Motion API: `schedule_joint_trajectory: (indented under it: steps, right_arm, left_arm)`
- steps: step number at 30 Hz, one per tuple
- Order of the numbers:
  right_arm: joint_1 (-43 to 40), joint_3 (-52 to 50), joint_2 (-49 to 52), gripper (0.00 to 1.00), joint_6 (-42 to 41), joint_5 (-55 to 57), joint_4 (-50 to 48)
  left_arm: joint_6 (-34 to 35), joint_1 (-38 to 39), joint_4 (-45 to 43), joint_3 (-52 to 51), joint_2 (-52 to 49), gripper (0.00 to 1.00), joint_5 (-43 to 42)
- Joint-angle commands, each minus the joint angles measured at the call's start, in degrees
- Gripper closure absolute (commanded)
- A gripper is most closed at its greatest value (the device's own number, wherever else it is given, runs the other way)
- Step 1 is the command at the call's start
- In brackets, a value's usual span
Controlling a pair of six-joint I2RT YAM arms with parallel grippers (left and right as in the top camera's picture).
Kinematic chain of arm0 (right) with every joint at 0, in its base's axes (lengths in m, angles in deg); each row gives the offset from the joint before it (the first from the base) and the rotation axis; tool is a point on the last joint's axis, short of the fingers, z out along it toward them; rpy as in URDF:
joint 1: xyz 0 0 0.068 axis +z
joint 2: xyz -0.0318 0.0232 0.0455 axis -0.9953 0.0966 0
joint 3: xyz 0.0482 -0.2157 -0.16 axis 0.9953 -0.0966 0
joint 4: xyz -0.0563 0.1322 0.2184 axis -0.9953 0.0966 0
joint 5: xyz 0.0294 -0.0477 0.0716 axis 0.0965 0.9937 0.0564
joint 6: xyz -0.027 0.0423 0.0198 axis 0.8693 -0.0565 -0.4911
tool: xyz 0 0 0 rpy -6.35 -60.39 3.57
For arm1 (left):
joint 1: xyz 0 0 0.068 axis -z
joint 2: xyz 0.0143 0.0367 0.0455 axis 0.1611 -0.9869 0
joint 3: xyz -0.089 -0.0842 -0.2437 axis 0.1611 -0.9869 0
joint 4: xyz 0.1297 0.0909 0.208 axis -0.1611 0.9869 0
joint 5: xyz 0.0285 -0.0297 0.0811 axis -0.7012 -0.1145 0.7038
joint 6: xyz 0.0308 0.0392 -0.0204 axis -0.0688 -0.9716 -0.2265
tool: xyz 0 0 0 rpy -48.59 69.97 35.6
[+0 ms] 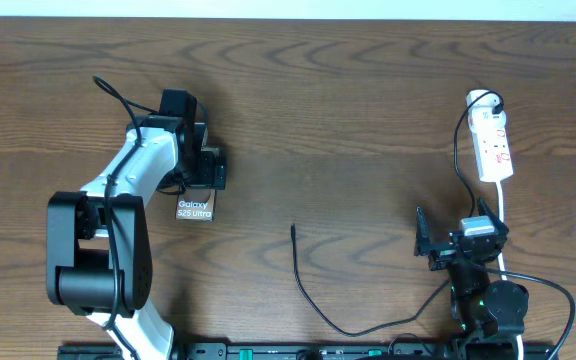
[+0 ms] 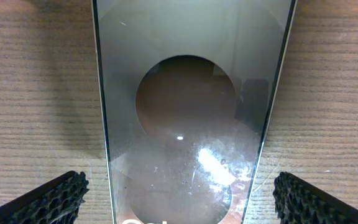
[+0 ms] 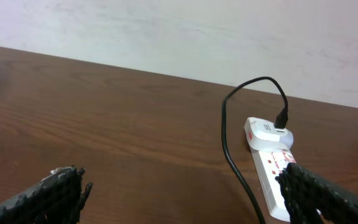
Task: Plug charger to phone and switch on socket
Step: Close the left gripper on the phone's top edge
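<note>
The left wrist view is showing the left pincer (image 2: 179, 202) spread astride the phone (image 2: 185, 93) (glossy). Only overhead is showing the charger (image 1: 295, 250) lying loose; the right pincer (image 3: 182, 193) is gaping, empty.

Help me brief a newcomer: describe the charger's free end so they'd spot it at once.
On the brown wooden table, look midway between the phone at the left and the white socket at the right. The charger, a thin black cable, ends there in a small plug tip lying free. The socket's cord is thick and white.
</note>
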Motion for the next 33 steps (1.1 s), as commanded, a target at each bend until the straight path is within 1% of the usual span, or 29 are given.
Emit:
schedule_joint_trajectory:
  steps: [1, 13, 20, 33]
  right_arm:
    - [0.44, -0.07, -0.17, 0.01, 0.63, 0.26, 0.24]
    - [0.44, -0.07, -0.17, 0.01, 0.63, 0.26, 0.24]
    - [0.44, -0.07, -0.17, 0.01, 0.63, 0.26, 0.24]
    - [0.44, -0.07, -0.17, 0.01, 0.63, 0.26, 0.24]
  left_arm:
    - [-1.09, 0.02, -0.76, -0.46, -0.72, 0.02, 0.68]
    - [-1.25, 0.02, -1.92, -0.68, -0.72, 0.02, 0.68]
    - [-1.25, 0.02, -5.57, -4.02, -0.72, 0.02, 0.68]
    - [-1.25, 0.02, -5.92, -4.22, -0.72, 0.02, 0.70]
